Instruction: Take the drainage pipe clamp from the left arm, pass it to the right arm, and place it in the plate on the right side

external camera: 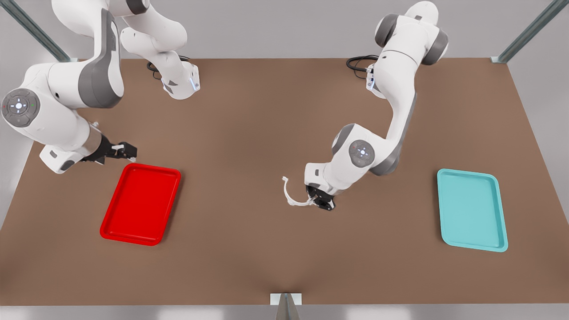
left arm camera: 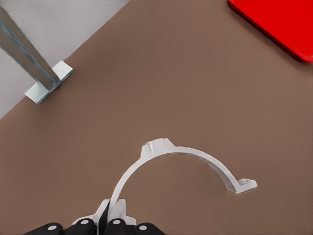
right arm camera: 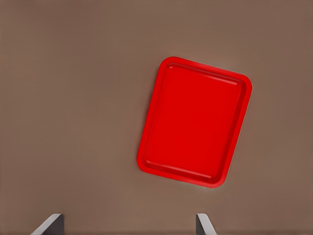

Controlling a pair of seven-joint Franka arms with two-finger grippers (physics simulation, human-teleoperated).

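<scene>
1. Left hand (external camera: 321,201) low near the middle of the brown surface (external camera: 249,133), clenched on one end of the white clamp (external camera: 291,195).
2. Clamp sticking out from the fingers (left arm camera: 115,226) toward 9 o'clock in the front view, arching above the surface; in the left wrist view, one bent foot pinched between the finger pads, the other foot free at the far end of the arc.
3. Red tray (external camera: 141,203) lying flat at about 9 o'clock from the clamp, well apart from it; a corner of it seen in the left wrist view (left arm camera: 279,22).
4. Right hand (external camera: 126,152) hanging just beyond the red tray's far corner, at 11 o'clock from the tray's middle, fingers spread apart and gripping nothing.
5. Right wrist view looking down on the red tray (right arm camera: 195,122), two finger tips (right arm camera: 49,224) wide apart at the frame's edge.
6. Teal tray (external camera: 472,210) off at 3 o'clock from the clamp, well apart.
</scene>
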